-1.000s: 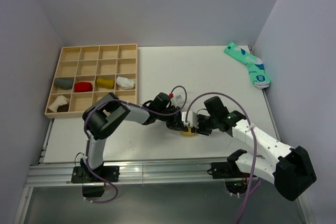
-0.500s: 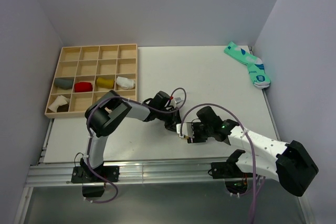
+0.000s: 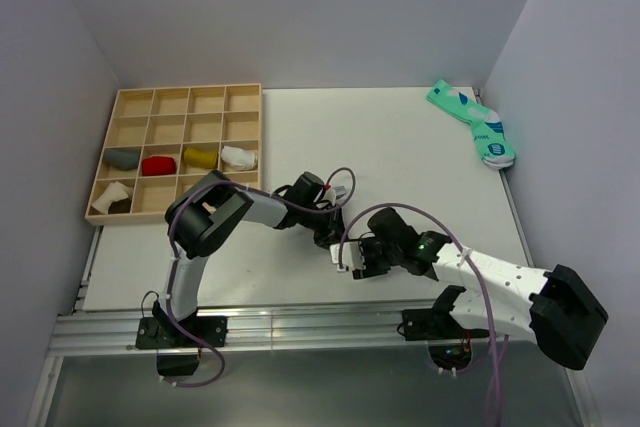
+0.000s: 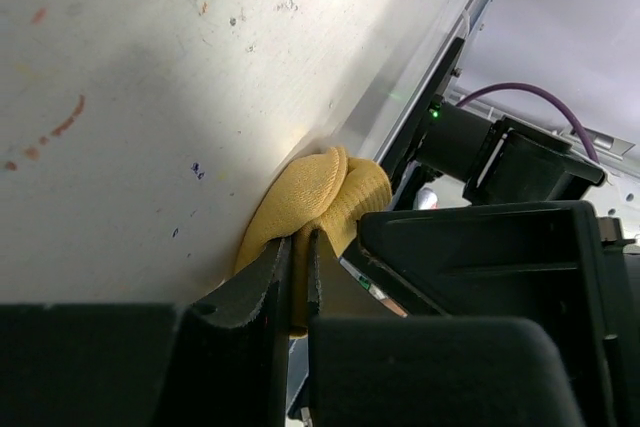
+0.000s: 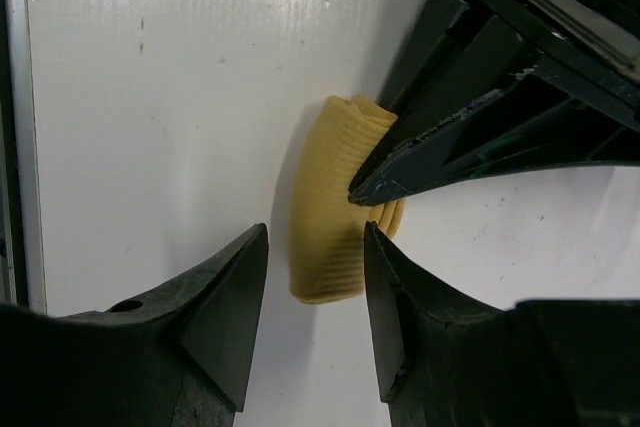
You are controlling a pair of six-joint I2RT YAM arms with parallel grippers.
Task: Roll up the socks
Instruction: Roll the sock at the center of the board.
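Observation:
The mustard-yellow sock [image 5: 333, 215] lies bunched in a short roll on the white table [image 5: 150, 97]. My left gripper [image 4: 298, 239] is shut on a fold of the sock [image 4: 322, 190] and pins it at the table. My right gripper [image 5: 315, 230] is open, and its two fingers straddle the near end of the roll without closing on it. In the top view the two grippers meet near the table's front edge, left gripper [image 3: 333, 237] and right gripper [image 3: 352, 258], and they hide the sock. The beige sock with brown bands is out of view.
A wooden tray [image 3: 178, 97] of compartments at the back left holds several rolled socks. A teal and white pair of socks [image 3: 473, 122] lies at the back right corner. The table's front edge and metal rail [image 3: 300, 322] run just in front of the grippers.
My right gripper has swung left and toward the front edge, over the yellow sock, which showed in the top view before and is now covered. The left gripper has barely moved.

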